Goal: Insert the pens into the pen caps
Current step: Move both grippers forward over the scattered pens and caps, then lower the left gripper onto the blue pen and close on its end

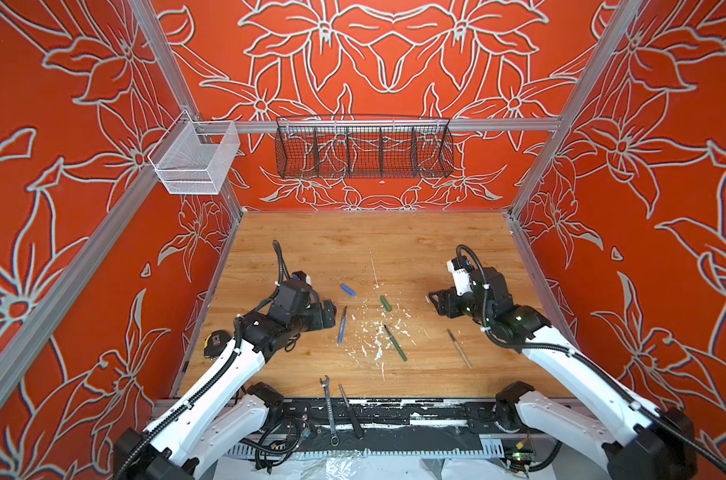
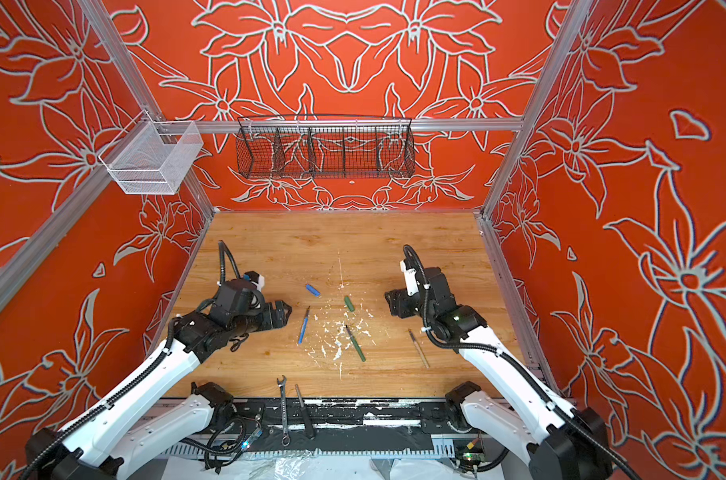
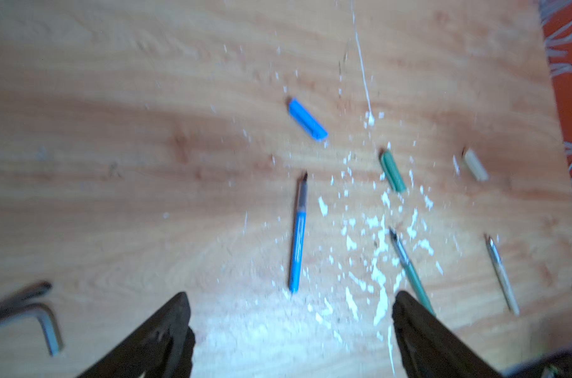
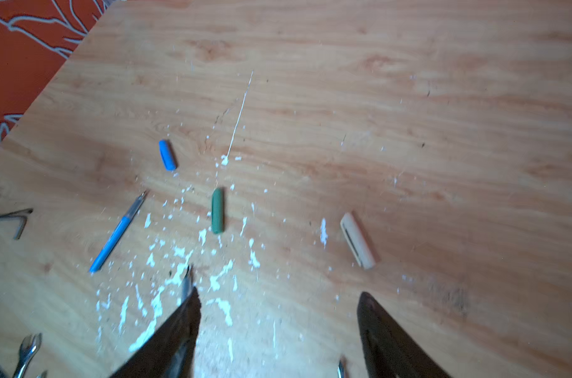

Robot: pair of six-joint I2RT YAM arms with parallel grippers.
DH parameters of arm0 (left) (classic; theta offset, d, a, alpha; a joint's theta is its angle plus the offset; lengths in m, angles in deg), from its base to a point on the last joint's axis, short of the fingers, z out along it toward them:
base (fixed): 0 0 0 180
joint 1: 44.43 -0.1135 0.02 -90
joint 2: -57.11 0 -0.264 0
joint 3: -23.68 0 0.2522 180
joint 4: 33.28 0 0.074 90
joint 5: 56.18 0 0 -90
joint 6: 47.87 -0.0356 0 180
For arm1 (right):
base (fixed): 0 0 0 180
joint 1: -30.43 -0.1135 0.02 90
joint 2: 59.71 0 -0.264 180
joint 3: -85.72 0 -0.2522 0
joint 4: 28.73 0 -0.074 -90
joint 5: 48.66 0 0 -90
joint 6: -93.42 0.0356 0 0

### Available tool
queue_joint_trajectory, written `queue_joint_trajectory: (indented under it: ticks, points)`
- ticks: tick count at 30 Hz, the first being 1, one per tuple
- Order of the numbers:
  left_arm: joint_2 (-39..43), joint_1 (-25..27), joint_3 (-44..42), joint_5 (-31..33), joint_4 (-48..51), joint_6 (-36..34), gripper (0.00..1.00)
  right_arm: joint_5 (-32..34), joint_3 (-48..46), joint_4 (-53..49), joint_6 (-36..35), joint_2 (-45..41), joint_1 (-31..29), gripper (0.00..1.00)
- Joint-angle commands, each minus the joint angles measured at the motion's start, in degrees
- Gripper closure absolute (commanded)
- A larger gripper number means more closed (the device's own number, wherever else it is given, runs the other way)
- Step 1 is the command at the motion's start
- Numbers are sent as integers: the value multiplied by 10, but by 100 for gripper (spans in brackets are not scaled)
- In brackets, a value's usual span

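Observation:
On the wooden table lie a blue pen [image 1: 342, 326] [image 3: 297, 240], a green pen [image 1: 396, 344] [image 3: 409, 268] and a tan pen [image 1: 459, 349] [image 3: 502, 275]. Farther back lie a blue pen cap [image 1: 348, 290] [image 4: 167, 155], a green pen cap [image 1: 386, 303] [image 4: 217, 211] and a cream pen cap [image 4: 357, 240] [image 3: 475, 165]. My left gripper [image 1: 332, 311] [image 3: 288, 296] hangs open just left of the blue pen. The right gripper [image 1: 434, 301] [image 4: 278, 294] is open too, close to the cream cap, with nothing between its fingers.
White flecks [image 1: 374, 336] litter the table's middle. A silver wrench [image 1: 329, 409] and a black slim tool [image 1: 350, 409] lie over the front edge. A tape measure [image 1: 216, 343] sits by the left arm, a hex key [image 3: 45, 324] nearby. Wire baskets [image 1: 363, 147] hang on the back rail.

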Motion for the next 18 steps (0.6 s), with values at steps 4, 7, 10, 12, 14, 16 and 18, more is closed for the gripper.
queue_joint_trajectory:
  ticks: [4,7,10,12,14,16,18]
  points:
    - [-83,113,6,36,58,64,15,-31,-19,-120,73,-99,-12,27]
    - [-167,141,50,78,81,51,17,-44,-23,-133,89,-120,-14,31]
    - [-222,154,73,87,86,32,27,-47,-23,-149,98,-126,-15,32]
    - [-234,156,70,88,69,22,28,-47,-25,-153,100,-126,-15,32]
    - [-236,156,62,95,49,14,28,-49,-27,-153,99,-125,-15,33]
    - [-236,156,55,89,25,-1,28,-50,-28,-151,102,-122,-16,34]
    - [-240,156,50,82,8,-10,30,-54,-29,-148,104,-117,-16,35]
